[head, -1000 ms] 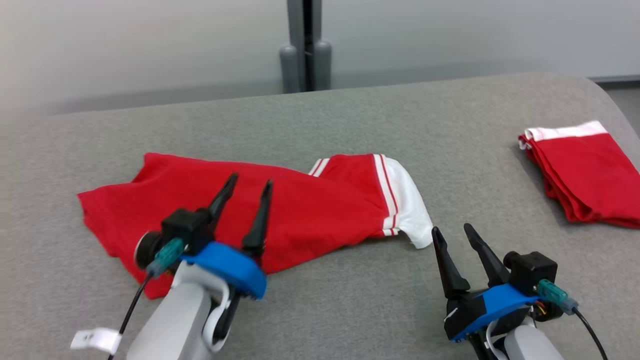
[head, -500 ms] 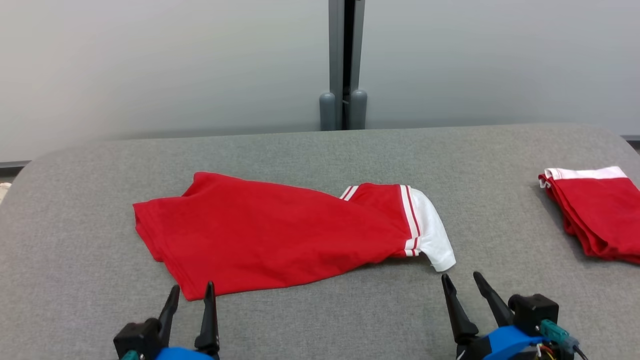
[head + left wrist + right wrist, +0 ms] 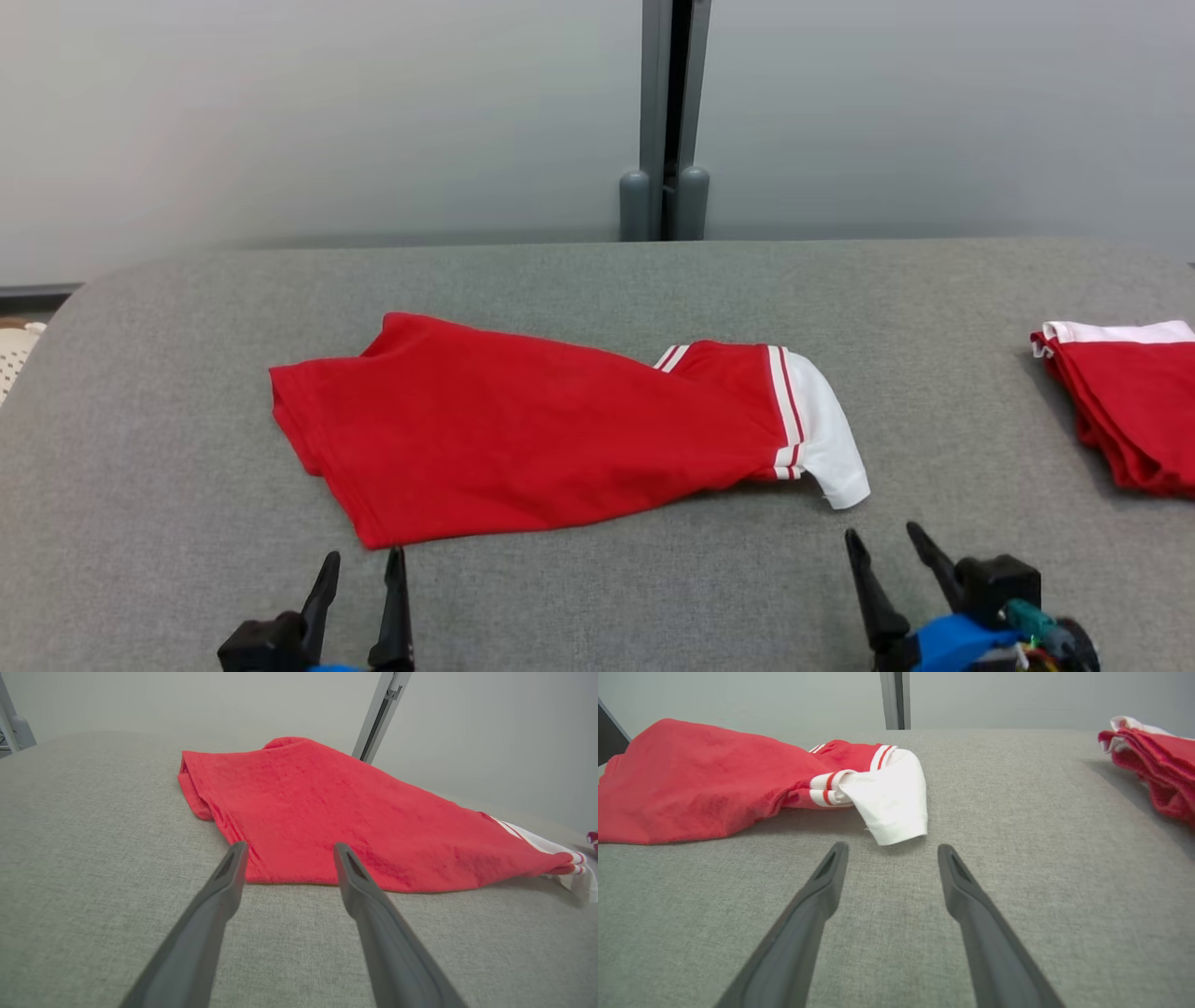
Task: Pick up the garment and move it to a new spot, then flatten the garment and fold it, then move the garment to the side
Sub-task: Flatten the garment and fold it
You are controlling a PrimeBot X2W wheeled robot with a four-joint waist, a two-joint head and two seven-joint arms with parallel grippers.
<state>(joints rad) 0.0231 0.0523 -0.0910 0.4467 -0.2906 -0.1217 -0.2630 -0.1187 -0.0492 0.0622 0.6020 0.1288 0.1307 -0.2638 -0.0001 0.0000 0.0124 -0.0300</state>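
My left gripper (image 3: 364,555) sits low at the near edge of the grey table (image 3: 597,280). Its two dark fingers are parted with a clear gap between them, and nothing is held in it. The fingers point up at the near left corner of the garment (image 3: 551,439). In my left wrist view the tips come right up to its near hem, but I cannot tell whether they touch the cloth. My right gripper (image 3: 882,530) is low at the near right, also spread apart and empty, and a strip of bare table lies between its tips and the cloth. The garment is red and lies across the middle of the table, mostly flat, with soft wrinkles and a doubled edge at its left end. Its right end narrows to a sleeve (image 3: 892,798) with a white cuff, and my right fingers aim at that cuff. Red and white stripes (image 3: 784,411) run across the sleeve where the red meets the white. The cuff's end curls slightly and casts a small shadow on the table. Far to my right, well apart from all this, a second garment (image 3: 1130,411) lies folded at the table's edge, red with a white band along its far side. Behind the table a grey post (image 3: 674,93) stands upright against a pale wall (image 3: 280,112).
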